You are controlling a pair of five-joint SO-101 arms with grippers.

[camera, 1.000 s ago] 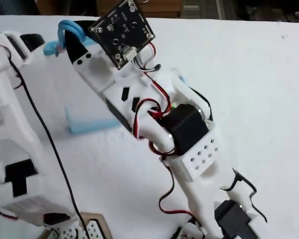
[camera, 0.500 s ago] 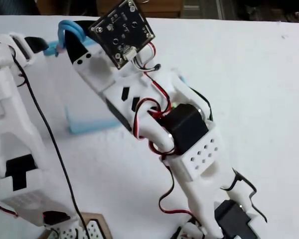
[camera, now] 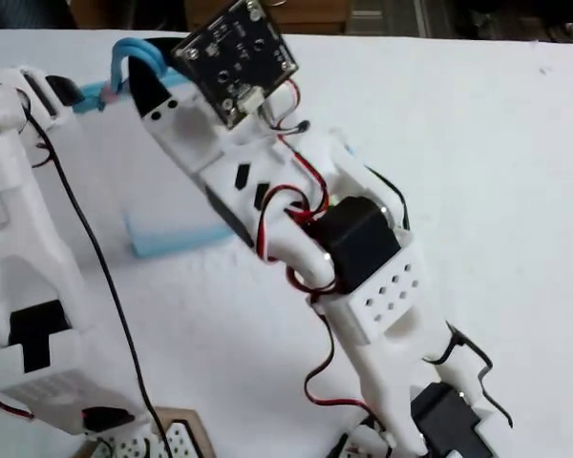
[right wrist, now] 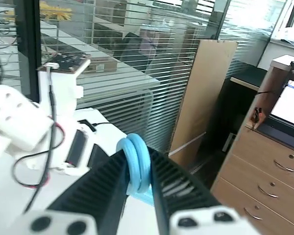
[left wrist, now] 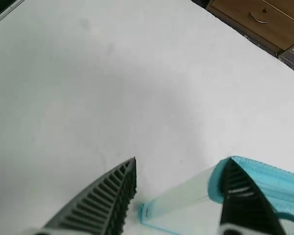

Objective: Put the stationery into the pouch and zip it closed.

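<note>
- Your right gripper (right wrist: 137, 155) is pinching a blue loop (right wrist: 138, 166). Its two ribbed fingers (right wrist: 100, 188) are pressing on the loop from either side, and the loop is standing up between them.
- In the high view, the right gripper (camera: 138, 69) is sitting over the far left part of the white table (camera: 477, 153). The blue loop (camera: 132, 50) is arching over its tip, and a pale blue tab (camera: 95, 93) is showing just beside it.
- Your left gripper (left wrist: 181, 164) is spread wide above the table (left wrist: 88, 73).
- One end of the translucent light-blue pouch (left wrist: 181, 203) is lying between the left gripper's dark fingers. One finger is crossing in front of the pouch's blue-trimmed edge, and the other is standing apart from the pouch's end.
- In the high view, a pale blue slab on the table is looking like the pouch (camera: 167, 239), though the right arm is covering part of it.
- Your left arm (camera: 24, 229) is standing along the left edge of the high view, with a black cable running down beside it.
- A wooden drawer cabinet (right wrist: 264, 181) is standing beyond the table's edge.
</note>
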